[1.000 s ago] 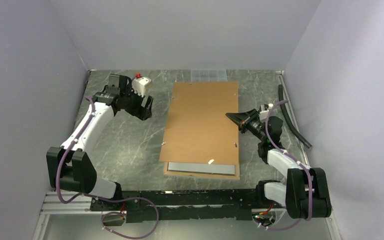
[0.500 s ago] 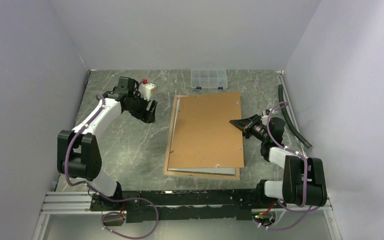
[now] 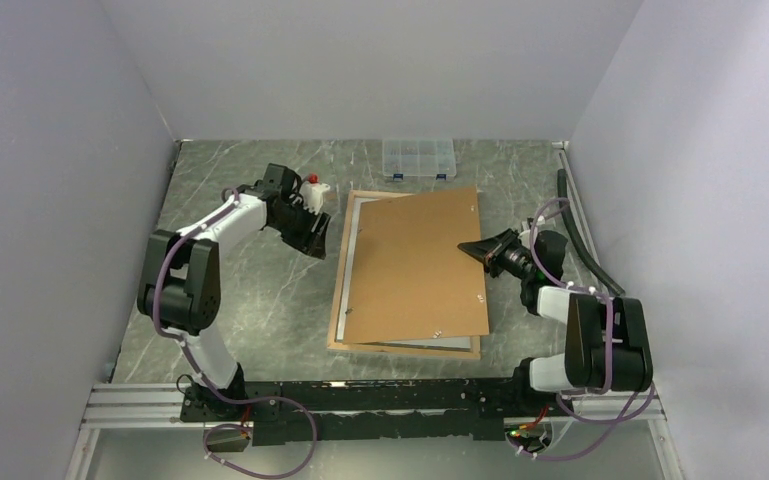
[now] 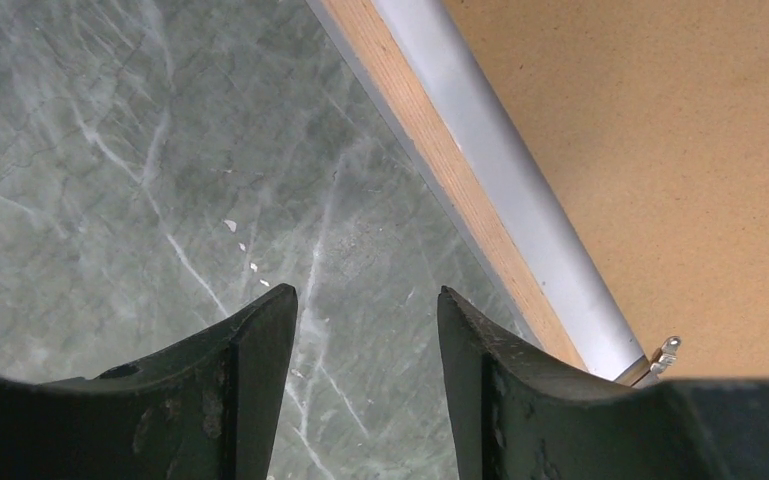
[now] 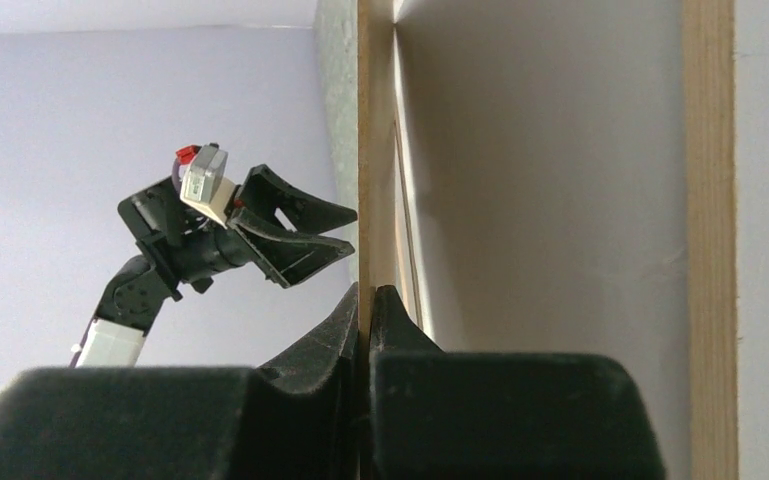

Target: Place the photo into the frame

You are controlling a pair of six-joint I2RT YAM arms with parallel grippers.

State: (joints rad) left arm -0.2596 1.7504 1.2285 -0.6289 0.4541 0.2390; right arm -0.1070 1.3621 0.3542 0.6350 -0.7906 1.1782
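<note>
Swung round since a second ago, the brown backing board (image 3: 415, 265) is now held skewed above the frame (image 3: 337, 310), its right edge raised, and your left arm has come across the table (image 3: 250, 300) to the frame's left side.

The frame lies flat, wood back upward, with its long axis running from the arm bases towards the far wall. The board covers most of it, leaving bare the left rail and a wedge of pale grey sheet (image 3: 352, 250) along that side. You cannot tell whether that grey is the pane or the photo's back. No printed face shows anywhere, so treat the photo as unseen, most likely under the board.

Your right gripper (image 3: 472, 247) is pressed together on the board's right edge, about halfway along. Your left gripper (image 4: 365, 300) hangs with its fingers spread and nothing between them. It is over bare table just left of the left rail, towards the rail's far end. The exposed side therefore lies to that gripper's right, and the left arm is the nearer one to it. Any reach would go rightward across the rail.

One small metal tab (image 4: 665, 352) sticks out at the board's edge, close to that gripper's right finger.
</note>
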